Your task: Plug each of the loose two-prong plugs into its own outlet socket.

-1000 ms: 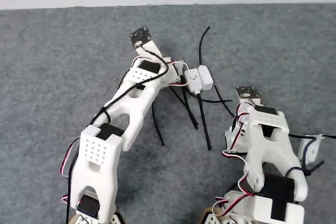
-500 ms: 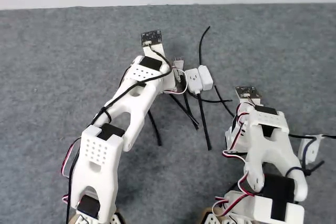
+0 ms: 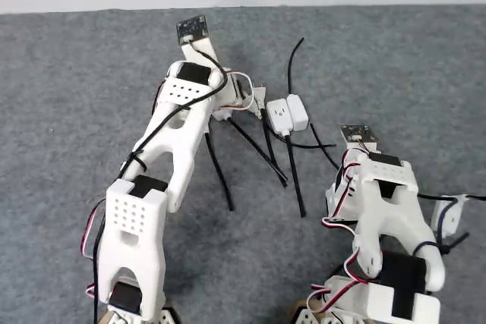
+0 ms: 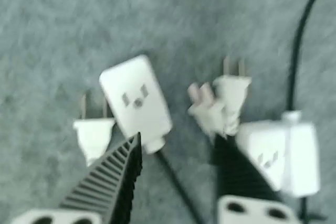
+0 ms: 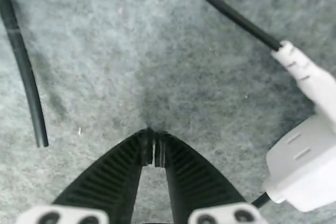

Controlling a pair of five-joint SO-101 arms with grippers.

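Progress nil: plug [image 4: 93, 129] lies beside socket [image 4: 135, 100] on carpet [image 3: 76, 73], 2nd plug [image 4: 226, 95] near 2nd socket [image 4: 283, 150], neither inserted, both left to do. L gripper [image 4: 178, 140] spread above them; R gripper [image 5: 154, 148] pressed together.

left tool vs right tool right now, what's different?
1. Left tool is open; right tool is shut with nothing between its fingers.
2. Left tool hangs over a socket and a plug; right tool hangs over bare carpet.
3. Left arm is stretched far out; right arm is folded near its base.
Shared: both have black ribbed fingers.
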